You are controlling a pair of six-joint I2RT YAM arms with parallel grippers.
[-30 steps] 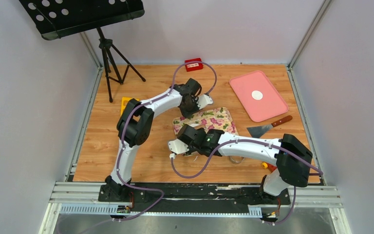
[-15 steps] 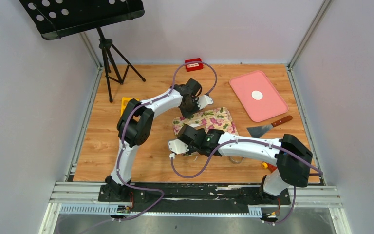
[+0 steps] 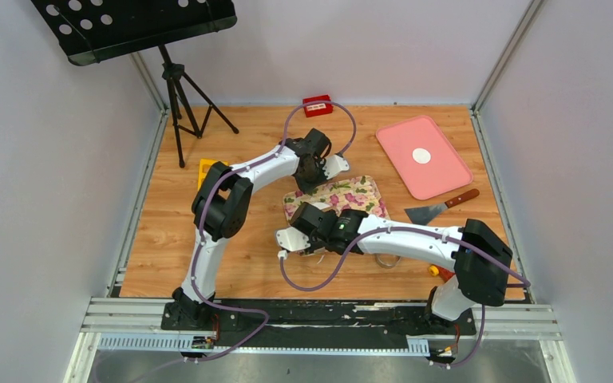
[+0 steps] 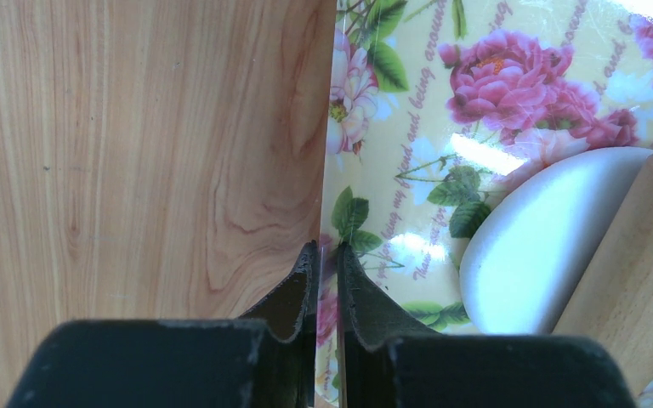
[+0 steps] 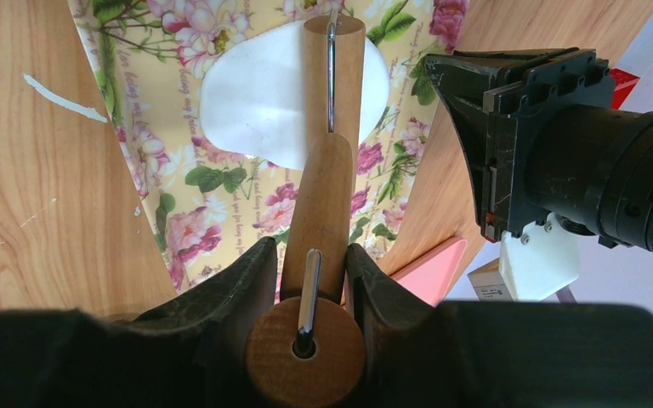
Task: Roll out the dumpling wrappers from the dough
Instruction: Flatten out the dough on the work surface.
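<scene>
– Hardly anything moves since the earlier overhead views: both our arms sit where they were, over the floral mat (image 3: pixel 351 191).

– So what do we hold?

– Our left pincer (image 4: pixel 325 251) is clenched on the mat's edge, the thin sheet nipped between its fingers. Our right pincer (image 5: pixel 310 251) is grasping the handle of the rolling pin (image 5: pixel 349 93), whose roller lies on the dough (image 5: pixel 247 102).

– And where is the dough?

– It lies near the middle of the mat, pressed into a smooth, rounded sheet that is wider than the roller. The pin lies across it and both sides show bare.

– Any wrappers yet?

– We see one dumpling wrapper (image 3: pixel 421 155) on the pink tray (image 3: pixel 439 179), well beyond the mat's far right corner.

– What could go wrong from here?

– We judge a few things. If we press too hard, the soft dough could stick to the roller and lift off the mat. If we roll over one side only, the sheet could come out uneven. If our left pincer loses that thin edge, the mat could slide on the worktop (image 3: pixel 168 231) under the push and carry the dough with it. Our left wrist also sits just beyond the mat's far edge, so a long forward stroke could knock the pin against it.
</scene>
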